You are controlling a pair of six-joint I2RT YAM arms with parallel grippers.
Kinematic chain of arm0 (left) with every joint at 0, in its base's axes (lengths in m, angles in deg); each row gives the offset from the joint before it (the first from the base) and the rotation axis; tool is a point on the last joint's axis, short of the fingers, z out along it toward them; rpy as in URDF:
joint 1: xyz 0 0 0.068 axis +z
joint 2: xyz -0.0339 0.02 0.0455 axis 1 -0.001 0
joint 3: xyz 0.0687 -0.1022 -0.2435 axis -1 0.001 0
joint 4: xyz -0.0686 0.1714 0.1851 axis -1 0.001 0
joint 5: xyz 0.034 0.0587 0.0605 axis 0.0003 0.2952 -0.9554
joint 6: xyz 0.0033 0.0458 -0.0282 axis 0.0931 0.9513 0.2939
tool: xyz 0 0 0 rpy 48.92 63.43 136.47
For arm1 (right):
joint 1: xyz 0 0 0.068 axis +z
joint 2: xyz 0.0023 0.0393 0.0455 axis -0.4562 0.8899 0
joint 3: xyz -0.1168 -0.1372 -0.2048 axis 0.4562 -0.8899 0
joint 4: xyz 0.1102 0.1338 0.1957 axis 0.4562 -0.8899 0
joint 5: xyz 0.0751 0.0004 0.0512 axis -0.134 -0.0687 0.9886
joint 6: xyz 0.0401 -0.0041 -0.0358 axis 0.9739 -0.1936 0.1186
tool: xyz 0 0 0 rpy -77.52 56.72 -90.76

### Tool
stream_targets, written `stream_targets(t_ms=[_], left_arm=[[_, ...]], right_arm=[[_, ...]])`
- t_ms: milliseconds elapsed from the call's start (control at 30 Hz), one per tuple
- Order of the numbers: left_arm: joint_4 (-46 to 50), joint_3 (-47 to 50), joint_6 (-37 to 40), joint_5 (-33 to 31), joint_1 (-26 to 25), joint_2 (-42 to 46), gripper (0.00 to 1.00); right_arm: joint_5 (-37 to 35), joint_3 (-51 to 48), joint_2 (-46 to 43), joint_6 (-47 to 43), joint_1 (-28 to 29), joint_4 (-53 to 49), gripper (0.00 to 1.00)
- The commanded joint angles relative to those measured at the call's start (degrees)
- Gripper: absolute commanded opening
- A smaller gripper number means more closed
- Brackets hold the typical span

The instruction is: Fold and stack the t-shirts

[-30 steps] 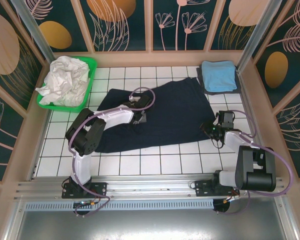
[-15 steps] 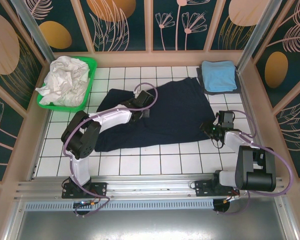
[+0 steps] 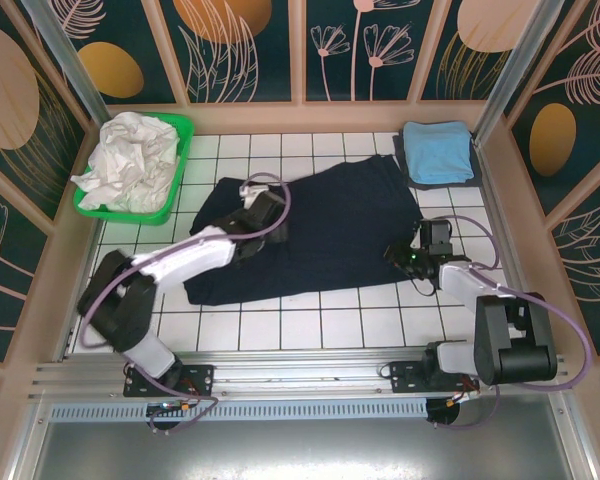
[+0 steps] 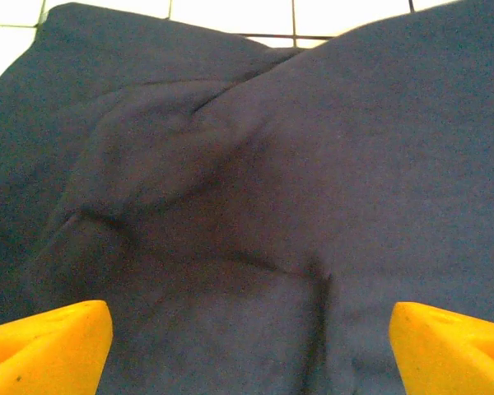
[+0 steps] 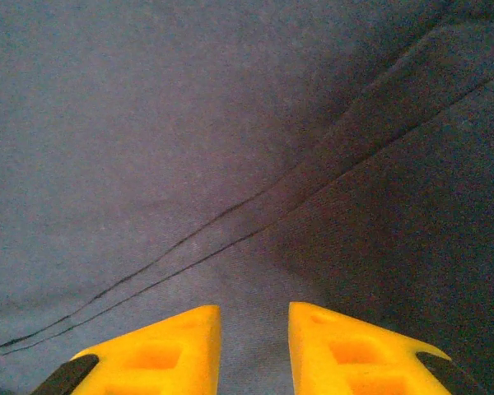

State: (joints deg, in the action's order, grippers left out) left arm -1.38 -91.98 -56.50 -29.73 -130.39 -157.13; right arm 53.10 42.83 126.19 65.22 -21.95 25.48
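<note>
White t-shirt [image 3: 130, 160]: It lay crumpled and unfolded in the green basket [image 3: 182, 165], at the far left of the surface [image 3: 310, 325].
Left pincer [image 4: 249, 317]: It hung over the left part of the navy t-shirt [image 3: 340, 225]. Its fingers were spread wide with nothing between them, so it was released, with rumpled cloth below.
Navy t-shirt: It was spread across the middle of the surface. Its right part lay fairly flat, while its left end was bunched into a soft ridge with creases running off it. White tiles showed just past its far edge in the left wrist view.
Right pincer [image 5: 253, 317]: It sat low over the shirt's near right corner, fingers drawn close with only a narrow slit between them. A double-stitched seam ran slantwise ahead of it. Whether it nipped any cloth could not be told.
Light blue t-shirt [image 3: 437, 150]: It lay folded in the far right corner, just beside the navy shirt's far right end.
Step in hand: This was probably smoothing the navy shirt and finding a fresh hold for the next fold.
Doing it well: The left pincer should come down on an edge or hem by the bunched ridge, not mid-panel, and take one layer only. The right side should hold the cloth down so that the pull drew it taut. The fold should be carried low, square to the tile lines.
Risk: Catching two layers would drag the whole shirt.
</note>
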Motion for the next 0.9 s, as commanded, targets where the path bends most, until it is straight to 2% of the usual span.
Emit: stream_targets(t_ms=[0, 100, 200, 367, 533, 633, 700, 800, 867], left_arm=[[-0.5, 11.0, -9.7, 2.2, 0.0, 3.3, 0.87], [-0.1, 18.5, -15.7, 1.7, 0.6, 4.8, 0.88], [-0.5, 23.5, -18.3, 2.6, 3.3, 6.0, 0.89], [-0.5, 27.3, -18.3, 3.0, 8.3, 7.9, 0.9], [0.0, 26.8, -15.7, 1.4, 10.6, 8.1, 0.91], [-0.1, 24.2, -13.6, 2.4, 11.0, 7.7, 0.92], [-0.8, 21.4, -11.6, 3.9, 11.0, 7.8, 0.92], [-2.4, 17.3, -9.0, 4.0, 11.0, 6.4, 0.97], [-2.2, 14.7, -8.1, 3.1, 11.0, 3.9, 0.99]], right_arm=[[-4.4, 0.6, 1.4, 1.6, -0.9, -0.9, 0.29], [-4.0, -1.1, 1.1, 3.1, -5.5, -2.2, 0.28], [-4.5, -2.8, -0.5, 4.0, -9.0, -3.3, 0.28], [-4.6, -4.2, -3.4, 5.0, -11.7, -4.5, 0.3], [-4.5, -4.2, -8.2, 4.5, -13.8, -7.6, 0.3], [-2.9, -2.4, -12.3, 4.8, -12.2, -8.4, 0.3], [-3.4, -0.3, -13.1, 5.8, -7.7, -7.7, 0.3], [-5.9, 2.5, -9.6, 6.7, -0.3, -5.3, 0.32], [-5.5, 2.7, -5.8, 7.2, 0.4, -3.3, 0.32]])
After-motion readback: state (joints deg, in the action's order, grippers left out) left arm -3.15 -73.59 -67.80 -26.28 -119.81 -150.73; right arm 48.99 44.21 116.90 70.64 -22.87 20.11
